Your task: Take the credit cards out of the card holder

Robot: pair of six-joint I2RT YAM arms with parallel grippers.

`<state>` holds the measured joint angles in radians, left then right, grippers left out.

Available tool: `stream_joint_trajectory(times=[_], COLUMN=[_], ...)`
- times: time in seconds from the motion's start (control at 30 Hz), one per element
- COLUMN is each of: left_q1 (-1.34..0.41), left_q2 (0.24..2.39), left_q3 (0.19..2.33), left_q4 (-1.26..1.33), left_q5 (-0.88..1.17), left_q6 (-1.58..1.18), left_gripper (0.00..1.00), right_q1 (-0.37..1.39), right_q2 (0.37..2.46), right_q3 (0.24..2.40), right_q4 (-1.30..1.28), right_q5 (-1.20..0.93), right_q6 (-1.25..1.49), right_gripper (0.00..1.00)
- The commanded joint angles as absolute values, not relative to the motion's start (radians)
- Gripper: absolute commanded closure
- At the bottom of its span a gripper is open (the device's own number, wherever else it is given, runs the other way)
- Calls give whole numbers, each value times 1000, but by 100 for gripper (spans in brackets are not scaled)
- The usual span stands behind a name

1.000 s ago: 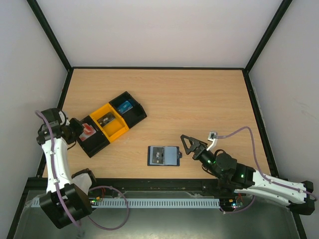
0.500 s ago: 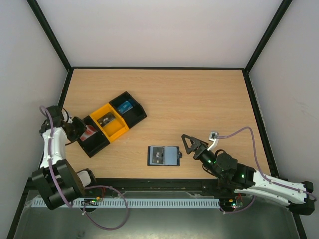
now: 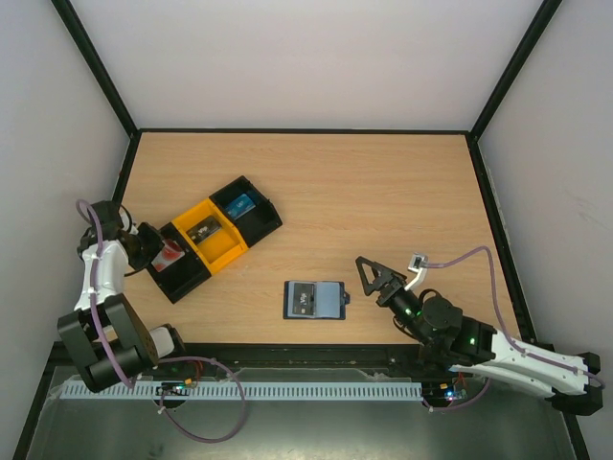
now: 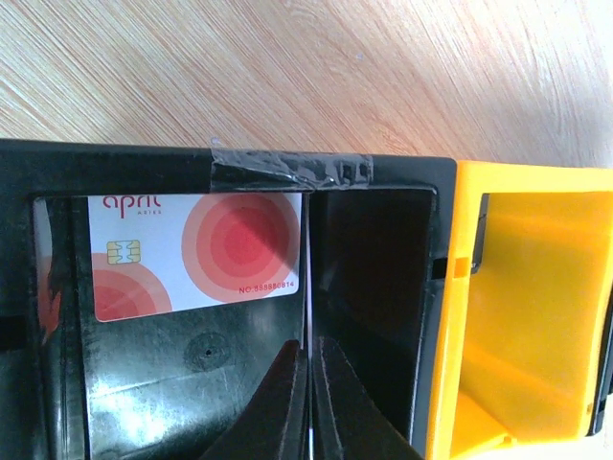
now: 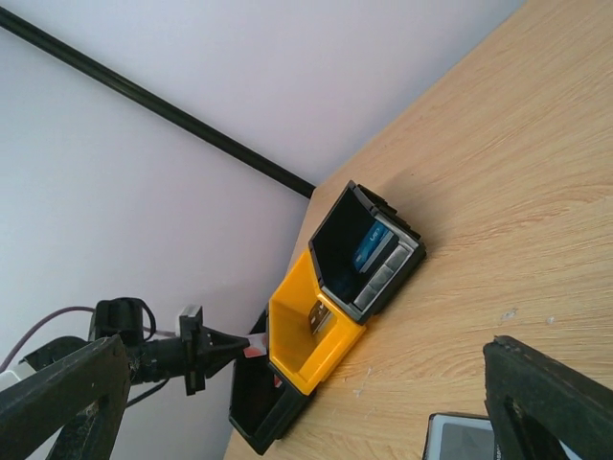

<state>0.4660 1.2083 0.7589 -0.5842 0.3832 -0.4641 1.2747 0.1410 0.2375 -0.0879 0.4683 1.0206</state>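
The card holder (image 3: pixel 314 299) lies open on the table, nearer the front edge. My left gripper (image 3: pixel 151 246) reaches into the near black tray (image 3: pixel 182 276). It is almost shut (image 4: pixel 308 343), near the white credit card (image 4: pixel 196 254) with red circles, whose face shows low inside that tray. A blue card (image 3: pixel 241 203) lies in the far black tray (image 3: pixel 263 216). A dark card (image 3: pixel 202 230) is in the yellow tray (image 3: pixel 225 251). My right gripper (image 3: pixel 373 276) is open and holds nothing, just right of the holder.
The three trays stand joined in a diagonal row at the table's left. A black frame rail and white walls run close behind my left arm. In the right wrist view one corner of the holder (image 5: pixel 460 436) shows between my wide fingers (image 5: pixel 546 393).
My left arm's lower links have swung back and to the left while its gripper stayed at the near black tray with the white card. The right gripper has drifted slightly to the right.
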Motion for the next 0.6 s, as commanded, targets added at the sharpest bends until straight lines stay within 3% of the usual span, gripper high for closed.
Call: stream_joint_trajectory(times=[0.0,0.57], left_q1=[473,472], left_q2=[1237,1259], left_q3=[766,762], left_q4=[-561,-509], left_q5=[361,311], left_q6=[-457,-482], left_gripper=[96,85], right_q1=[1276,1276], right_q2=[116,92], right_q3=[246,258], right_q4=[-126,-174], right_q5=[515,526], right_q6=[1022,1026], right_gripper=[2,2])
